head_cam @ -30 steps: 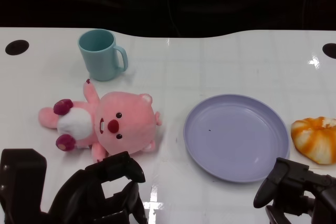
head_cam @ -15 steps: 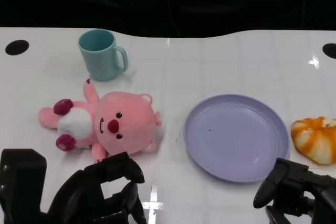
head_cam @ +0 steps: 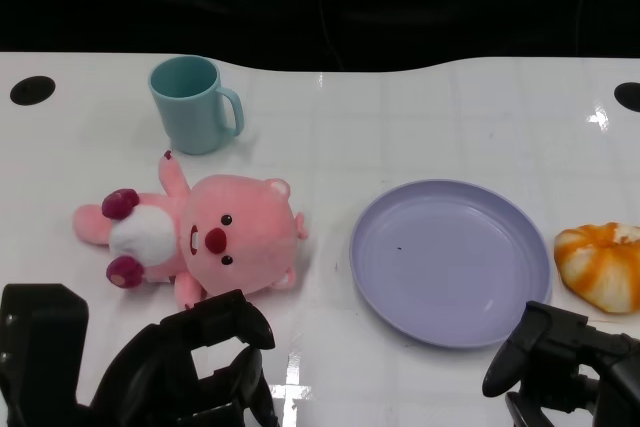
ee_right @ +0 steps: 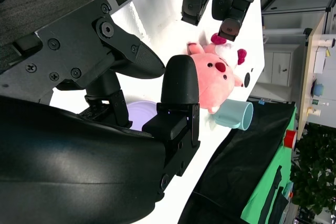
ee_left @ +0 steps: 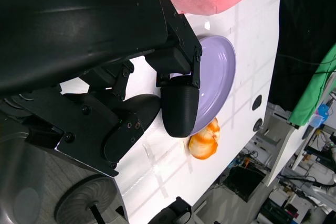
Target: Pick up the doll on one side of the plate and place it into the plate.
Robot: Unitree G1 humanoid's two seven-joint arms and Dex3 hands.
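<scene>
Lying on table (head_cam: 420,117), pink doll (head_cam: 200,237) is resting left of purple plate (head_cam: 450,262), w/ gap. Left hand (head_cam: 190,362) is hovering just near doll, fingers nearly closed, empty. Right hand (head_cam: 560,362) is idling by plate edge, also empty.

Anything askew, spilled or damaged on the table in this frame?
Nothing stands out. The pink doll lies on its back left of the empty purple plate, the teal cup stands upright behind it, and an orange bun-like item sits right of the plate. No spills or damage show.
</scene>
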